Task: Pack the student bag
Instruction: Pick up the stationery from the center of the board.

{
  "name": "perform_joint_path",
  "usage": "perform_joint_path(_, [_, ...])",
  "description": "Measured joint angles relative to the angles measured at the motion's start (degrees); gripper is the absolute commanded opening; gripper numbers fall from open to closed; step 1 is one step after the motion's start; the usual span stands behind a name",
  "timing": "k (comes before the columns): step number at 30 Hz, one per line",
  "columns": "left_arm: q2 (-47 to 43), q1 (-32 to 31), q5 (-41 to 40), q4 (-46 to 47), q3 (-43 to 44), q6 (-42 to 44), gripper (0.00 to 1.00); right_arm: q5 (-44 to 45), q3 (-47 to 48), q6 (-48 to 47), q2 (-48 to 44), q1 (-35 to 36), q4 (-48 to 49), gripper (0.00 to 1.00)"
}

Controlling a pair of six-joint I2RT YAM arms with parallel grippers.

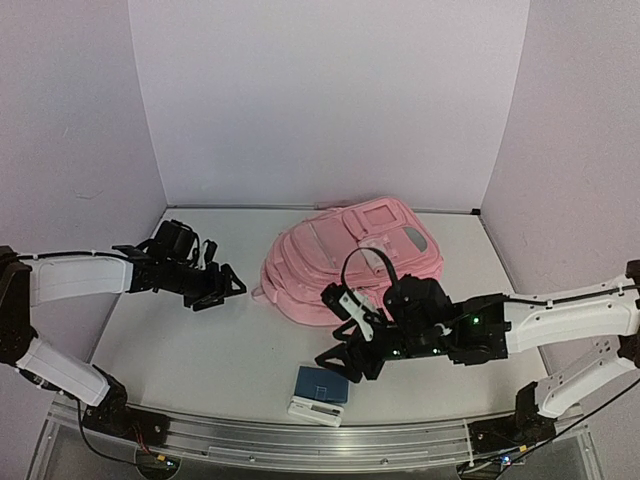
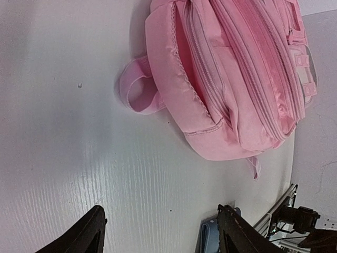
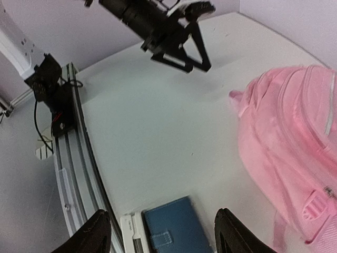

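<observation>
As student bag (image 1: 350, 255) lies just beyond right tool (image 1: 345, 363) | left tool (image 1: 222, 293) released | right tool released

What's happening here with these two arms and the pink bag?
Two robot arms are set to pack the student bag, which lies flat between them. Neither holds anything. The left pincer hangs open beside the bag. The right pincer hangs open just above a small blue case that lies beside a flat white item. The case is not yet in the bag.
</observation>
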Motion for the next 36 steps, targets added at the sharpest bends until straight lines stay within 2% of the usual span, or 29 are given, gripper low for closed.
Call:
perform_joint_path(9, [-1.25,-0.94,0.16,0.49,-1.92,-0.51,0.74,1.50,-2.55,3.29,8.54,8.21,-2.19,0.66])
perform_joint_path(15, [-1.62,-1.01,0.40,0.49,-1.93,-0.46,0.74,2.67,0.08,4.76,15.78,10.39,-3.53,0.65])
perform_joint_path(22, [-2.23,-1.22,0.53,0.47,-1.93,-0.17,0.75,5.03,2.16,6.47,19.62,12.04,-4.19,0.63])
perform_joint_path(25, [-2.24,-1.22,0.67,0.44,-1.93,-0.06,0.75,6.67,3.51,6.98,21.44,12.46,-4.53,0.59])
perform_joint_path(29, [-2.29,-1.22,1.11,0.44,-1.93,0.27,0.75,8.44,4.58,7.63,22.90,12.61,-4.89,0.43])
perform_joint_path(30, [-2.36,-1.22,1.25,0.42,-1.93,0.41,0.75,8.88,4.73,7.78,23.24,12.59,-5.01,0.42])
perform_joint_path(36, [-2.63,-1.22,1.82,0.42,-1.93,1.34,0.75,10.30,6.75,8.72,25.30,12.81,-5.26,0.53])
